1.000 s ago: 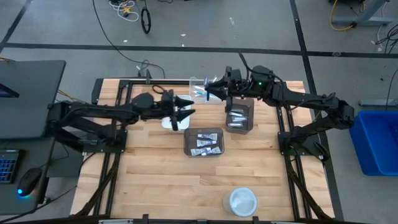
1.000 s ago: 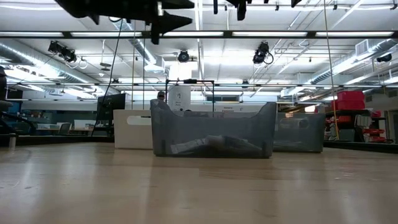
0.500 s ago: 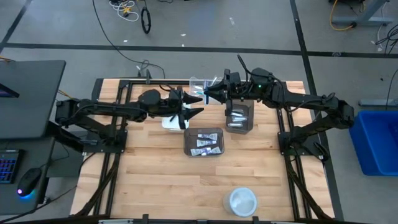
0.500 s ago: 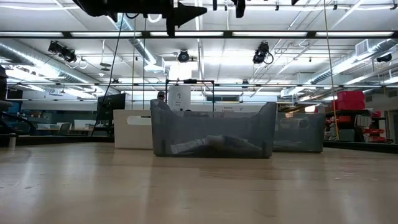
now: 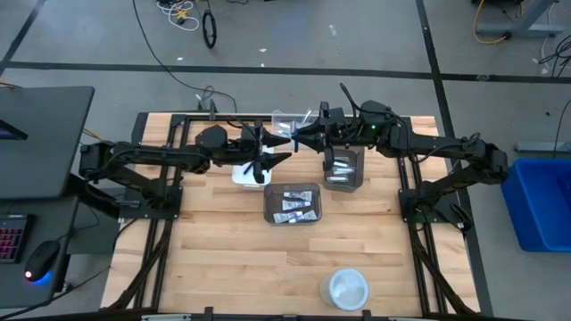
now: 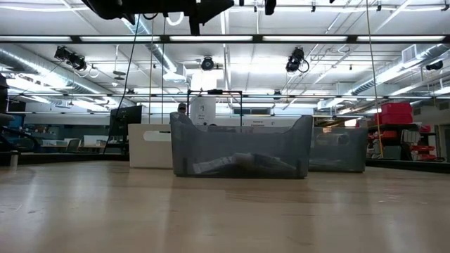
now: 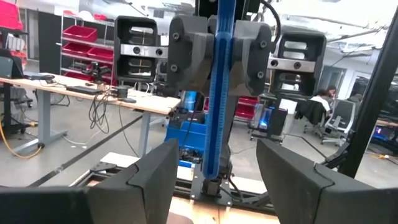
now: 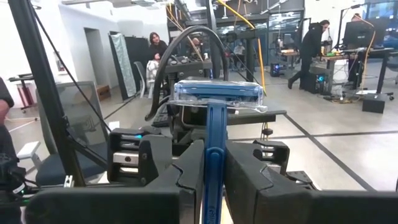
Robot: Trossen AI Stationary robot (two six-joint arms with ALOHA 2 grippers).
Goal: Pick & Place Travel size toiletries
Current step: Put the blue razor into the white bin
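A blue-handled razor [image 8: 214, 134] with a clear-capped head [image 8: 216, 93] sits in my right gripper [image 8: 213, 163], which is shut on it. That gripper [image 5: 296, 135] hovers above the table's far middle, beside the clear bin [image 5: 284, 119]. My left gripper [image 5: 278, 150] is open and faces it from the left. In the left wrist view the razor's blue handle [image 7: 218, 93] stands between the open left fingers [image 7: 152, 180] without touching them. More small tubes lie in the dark grey bin [image 5: 293, 203]. My right gripper pinches the razor's blue handle [image 8: 214, 149] between its two fingers. It comes level from the table's right, with the fingers across the handle. The capped head stands out past the fingers, and the razor is lifted clear of the table.
A second dark bin [image 5: 343, 168] holding items stands right of centre. A white bin [image 5: 243, 175] lies under the left arm. A round white dish [image 5: 348, 287] sits near the front edge. In the low view the dark grey bin [image 6: 239, 147] stands mid-table, with both arms high above it.
My left gripper has moved toward the table's right, closing on the right gripper, and has stayed open. My right gripper has edged a little toward the table's near edge, still shut on the razor.
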